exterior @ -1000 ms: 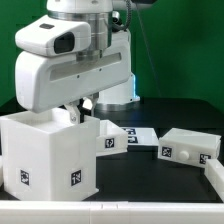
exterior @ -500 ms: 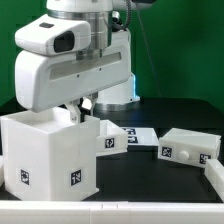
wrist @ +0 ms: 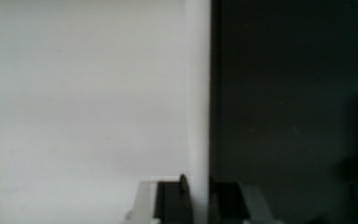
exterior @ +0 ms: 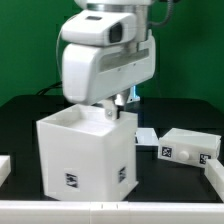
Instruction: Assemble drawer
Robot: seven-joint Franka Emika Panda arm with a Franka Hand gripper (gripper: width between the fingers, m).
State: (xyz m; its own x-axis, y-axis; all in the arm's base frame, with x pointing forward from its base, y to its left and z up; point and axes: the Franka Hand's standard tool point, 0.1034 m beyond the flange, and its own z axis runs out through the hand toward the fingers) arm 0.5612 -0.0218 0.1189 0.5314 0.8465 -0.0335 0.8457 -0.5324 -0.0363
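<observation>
While the gripper (exterior: 110, 111) pinches its rim, the housing (exterior: 85, 155) opens upward.

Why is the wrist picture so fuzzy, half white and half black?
Wrist view: the camera sits very close to the drawer housing, so its white wall blurs into one blank half with no detail, and the other half is just dark. Exterior view: sharper and evenly lit, but with the housing's tags smeared.

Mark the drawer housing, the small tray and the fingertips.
drawer housing (exterior: 72, 152), exterior view, tagged front wall.
small tray (exterior: 188, 150), exterior view, tagged side wall.
fingertips (exterior: 111, 108), exterior view, at the housing's rim.
</observation>
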